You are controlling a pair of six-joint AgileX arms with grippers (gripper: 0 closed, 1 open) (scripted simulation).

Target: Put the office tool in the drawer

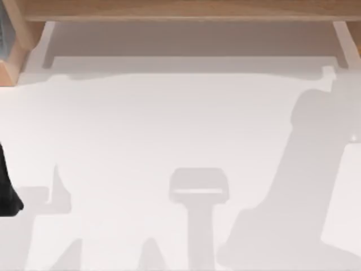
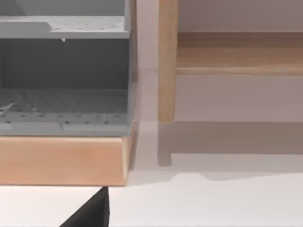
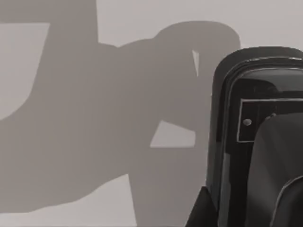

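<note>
Drawer unit [image 2: 64, 158]: pale wood base carrying grey perforated trays, at the upper left of the left wrist view; its corner sits at the upper left of the top view, on the white table [image 1: 169, 124].
Wooden frame [image 1: 180, 10]: runs along the top edge.
Left pincer [image 2: 92, 213]: black wedge just before the unit's base; spread or pressed together, cannot tell.
Dark glossy body [image 3: 258, 142]: lower right of the right wrist view; office tool or right pincer, cannot tell.

white table [image 1: 169, 124] | wooden shelf [image 1: 180, 10] at far edge | dark arm part [image 1: 7, 192] (left edge)
</note>
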